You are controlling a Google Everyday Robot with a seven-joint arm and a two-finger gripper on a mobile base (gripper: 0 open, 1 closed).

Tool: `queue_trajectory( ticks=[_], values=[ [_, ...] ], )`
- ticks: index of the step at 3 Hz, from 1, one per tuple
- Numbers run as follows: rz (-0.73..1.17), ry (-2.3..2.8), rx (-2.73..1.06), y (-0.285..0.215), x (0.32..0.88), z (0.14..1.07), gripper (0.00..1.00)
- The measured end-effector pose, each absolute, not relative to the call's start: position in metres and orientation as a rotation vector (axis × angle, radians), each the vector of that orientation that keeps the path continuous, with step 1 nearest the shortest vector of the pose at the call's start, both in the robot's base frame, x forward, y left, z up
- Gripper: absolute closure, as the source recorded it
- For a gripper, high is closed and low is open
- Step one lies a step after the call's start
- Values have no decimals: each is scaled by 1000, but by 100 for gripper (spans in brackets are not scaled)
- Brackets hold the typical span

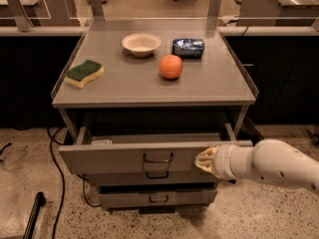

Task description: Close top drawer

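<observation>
The top drawer (119, 158) is a wide grey metal drawer with a small U-shaped handle (158, 158) at its middle. It stands partly open, with only a narrow strip of its tray showing under the cabinet top. My gripper (203, 159) is at the right part of the drawer's front panel, touching it. The white arm (271, 164) reaches in from the right.
On the cabinet top (209, 81) lie a green-and-yellow sponge (84, 73), a white bowl (141, 44), an orange (171, 66) and a blue packet (188, 47). Two narrower drawers (158, 198) sit below. A black cable (56, 158) runs over the floor at left.
</observation>
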State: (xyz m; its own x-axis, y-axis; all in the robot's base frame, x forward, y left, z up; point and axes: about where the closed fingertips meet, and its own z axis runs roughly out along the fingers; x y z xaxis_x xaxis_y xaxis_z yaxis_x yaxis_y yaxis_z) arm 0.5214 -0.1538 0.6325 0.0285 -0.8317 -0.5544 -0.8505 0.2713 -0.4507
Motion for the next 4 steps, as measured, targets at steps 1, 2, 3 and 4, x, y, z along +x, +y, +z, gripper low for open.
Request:
queue_trajectory(
  ticks=[1,2,3,4],
  values=[
    [23,1768,-1563,-134,562,630,100],
    [17,1769,-1558,-135,563,629,100],
    [-1,1761,-1548,-138,572,624,100],
    [-14,1745,-1544,-138,587,619,100]
  ],
)
